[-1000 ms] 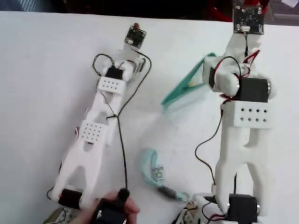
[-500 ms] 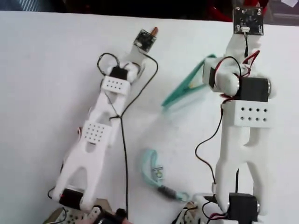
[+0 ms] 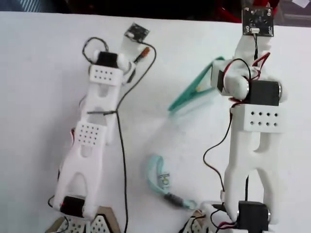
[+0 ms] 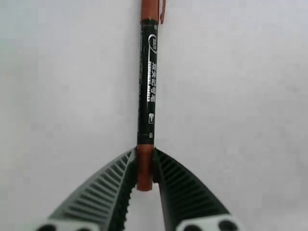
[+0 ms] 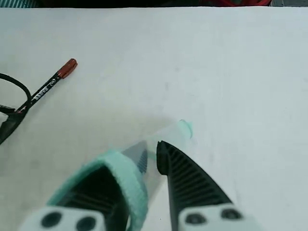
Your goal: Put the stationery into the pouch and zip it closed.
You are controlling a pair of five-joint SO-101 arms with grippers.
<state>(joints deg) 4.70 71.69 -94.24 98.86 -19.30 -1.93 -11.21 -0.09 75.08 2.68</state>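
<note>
A black pen with a red cap (image 4: 147, 96) is pinched at its tail end by my left gripper (image 4: 144, 169), which is shut on it; the pen points straight away over the white table. From above, the left arm holds this pen (image 3: 141, 55) at the far left-centre of the table. The clear pouch with teal edging (image 3: 194, 90) lies open under the right arm. My right gripper (image 5: 150, 156) is shut on the pouch's teal rim (image 5: 126, 173), holding its mouth up. The right wrist view also catches the pen (image 5: 50, 84) farther off.
A teal strap with a metal clip (image 3: 163, 180) lies near the front middle of the table. Black cables (image 3: 124, 155) trail along the left arm. Bare white table spreads between the two arms and at the far left.
The left arm has swung left and back with the pen, whose tip now points right and toward the table's far edge. A hand at the front edge has gone. The right arm and pouch stayed still.
</note>
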